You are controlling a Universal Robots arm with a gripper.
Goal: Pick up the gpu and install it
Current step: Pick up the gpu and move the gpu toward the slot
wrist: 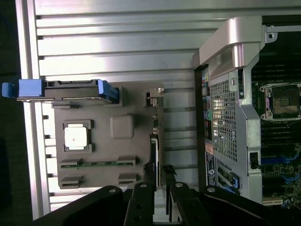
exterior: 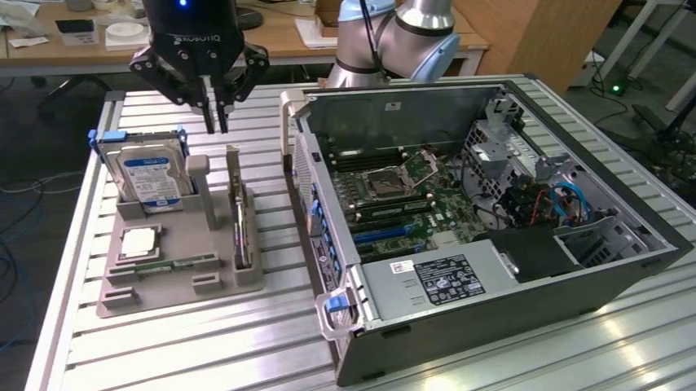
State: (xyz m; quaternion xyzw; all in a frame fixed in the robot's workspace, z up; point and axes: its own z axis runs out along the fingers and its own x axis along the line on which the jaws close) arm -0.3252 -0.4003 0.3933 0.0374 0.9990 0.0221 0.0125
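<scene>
Overhead, the pincer (exterior: 214, 122) hangs above the far end of the grey holder tray (exterior: 174, 297) on the slatted metal worktop (exterior: 196, 350). Its two dark fingers point straight down and stand a little apart, with a narrow gap between the tips. It holds nothing and touches nothing.

The gpu (exterior: 241, 224) stands on its long edge in a slot along the side of the tray that faces the computer case (exterior: 490, 309). Its pale metal bracket is at the end farthest from the exterior camera. In the wrist view the card (wrist: 155, 136) shows edge-on as a thin line, running towards the gap between the fingertips of the pincer (wrist: 159, 172), which is clear above it.

On the same tray, the hard drive (exterior: 150, 181) with its blue and white label stands upright at the far corner, on the exterior view's left. A square processor chip (exterior: 138, 243) lies flat in a pocket nearer the camera, and the narrow green memory strip (exterior: 179, 265) lies just beside it.

The case lies on its side on the exterior view's right with its panel off, so the motherboard (exterior: 413, 204) is exposed. It sits just beside the tray.
</scene>
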